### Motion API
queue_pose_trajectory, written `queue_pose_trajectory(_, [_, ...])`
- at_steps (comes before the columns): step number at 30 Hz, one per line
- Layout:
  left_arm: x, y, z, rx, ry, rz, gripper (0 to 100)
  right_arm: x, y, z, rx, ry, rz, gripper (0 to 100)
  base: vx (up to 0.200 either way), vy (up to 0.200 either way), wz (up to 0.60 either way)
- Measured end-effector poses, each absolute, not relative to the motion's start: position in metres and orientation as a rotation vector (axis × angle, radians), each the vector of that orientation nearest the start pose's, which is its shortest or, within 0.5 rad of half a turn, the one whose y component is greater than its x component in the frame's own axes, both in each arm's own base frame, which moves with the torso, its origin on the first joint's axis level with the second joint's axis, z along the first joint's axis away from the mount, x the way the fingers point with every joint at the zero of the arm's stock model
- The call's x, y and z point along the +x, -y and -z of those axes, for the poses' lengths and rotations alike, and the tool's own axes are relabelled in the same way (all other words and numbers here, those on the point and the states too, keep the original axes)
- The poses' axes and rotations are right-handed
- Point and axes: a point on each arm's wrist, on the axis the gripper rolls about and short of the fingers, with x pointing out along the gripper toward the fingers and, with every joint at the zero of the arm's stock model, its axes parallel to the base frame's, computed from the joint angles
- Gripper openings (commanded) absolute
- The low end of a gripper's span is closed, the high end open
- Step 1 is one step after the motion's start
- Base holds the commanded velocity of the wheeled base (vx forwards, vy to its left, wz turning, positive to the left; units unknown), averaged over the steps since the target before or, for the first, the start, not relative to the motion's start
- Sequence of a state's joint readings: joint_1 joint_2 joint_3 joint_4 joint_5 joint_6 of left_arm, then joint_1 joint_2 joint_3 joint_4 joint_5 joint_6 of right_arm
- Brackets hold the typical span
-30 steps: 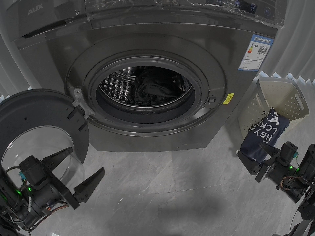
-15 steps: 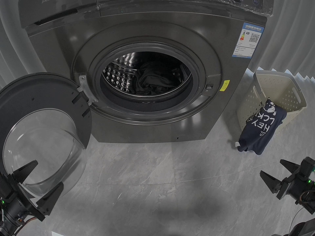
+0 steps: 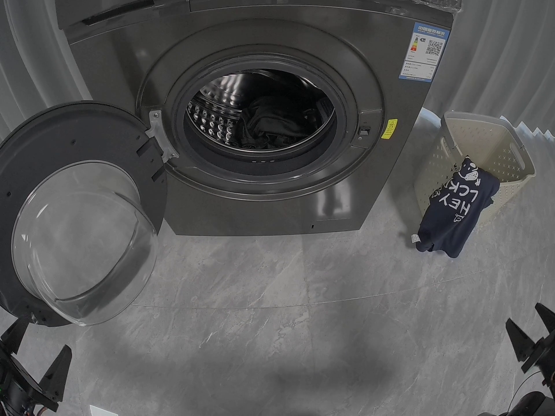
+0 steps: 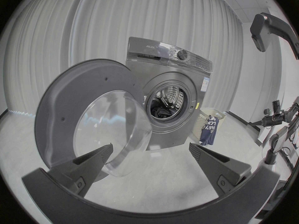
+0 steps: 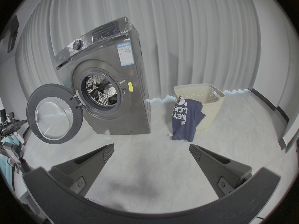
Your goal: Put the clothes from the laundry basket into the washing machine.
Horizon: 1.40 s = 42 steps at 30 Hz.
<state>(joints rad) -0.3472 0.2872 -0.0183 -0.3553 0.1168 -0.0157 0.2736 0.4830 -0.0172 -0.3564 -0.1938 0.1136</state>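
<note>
Navy T-shirt (image 3: 457, 212) drapes over the laundry basket (image 3: 485, 119) rim; dark clothes (image 3: 269, 125) sit half-hidden in the washing machine (image 3: 248, 215) drum; left gripper (image 4: 150, 146) and right gripper (image 5: 151, 147) fingers spread, empty.

One washing machine (image 3: 358, 47), one basket (image 3: 509, 140), two garments (image 3: 457, 209) (one in drum (image 3: 211, 125)).

A navy T-shirt (image 3: 457, 212) with white lettering is hanging over the front rim of a cream basket (image 3: 509, 151), trailing down to the floor. Beside it, a grey washer (image 3: 358, 41) is standing with its door (image 3: 69, 140) wide open, and dark clothes (image 3: 272, 123) are lying in the drum (image 3: 217, 125).
</note>
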Motion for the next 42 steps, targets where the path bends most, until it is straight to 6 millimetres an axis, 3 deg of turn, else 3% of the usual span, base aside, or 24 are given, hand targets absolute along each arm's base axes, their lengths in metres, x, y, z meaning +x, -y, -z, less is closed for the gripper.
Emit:
queue_pose_trajectory(6, [-0.008, -0.005, -0.11, -0.031, 0.096, 0.159, 100, -0.001, 0.005, -0.092, 0.077, -0.147, -0.014, 100, 0.0, -0.1, 0.0])
queue_pose_trajectory(10, [-0.012, -0.005, -0.104, -0.028, 0.079, 0.089, 100, -0.01, 0.007, -0.088, 0.085, -0.088, 0.066, 100, 0.0, 0.0, 0.0])
queue_pose_trajectory(15, [-0.017, -0.003, -0.096, 0.026, 0.058, -0.039, 100, -0.015, 0.007, -0.088, 0.076, -0.028, 0.111, 100, 0.0, 0.0, 0.0])
queue_pose_trajectory(20, [-0.02, -0.002, -0.092, 0.026, 0.069, -0.08, 100, -0.019, 0.002, -0.087, 0.051, 0.006, -0.014, 100, 0.0, 0.0, 0.0])
queue_pose_trajectory(27, [-0.023, -0.001, -0.089, -0.032, 0.079, -0.069, 100, -0.022, 0.001, -0.083, 0.031, 0.006, 0.008, 100, 0.0, 0.0, 0.0])
queue_pose_trajectory(33, [-0.023, 0.001, -0.088, -0.083, 0.076, 0.064, 100, -0.023, 0.001, -0.081, 0.01, 0.004, 0.009, 100, 0.0, 0.0, 0.0])
queue_pose_trajectory(42, [-0.023, 0.0, -0.085, -0.043, 0.053, 0.014, 100, -0.023, 0.0, -0.08, 0.0, 0.004, 0.005, 100, 0.0, 0.0, 0.0])
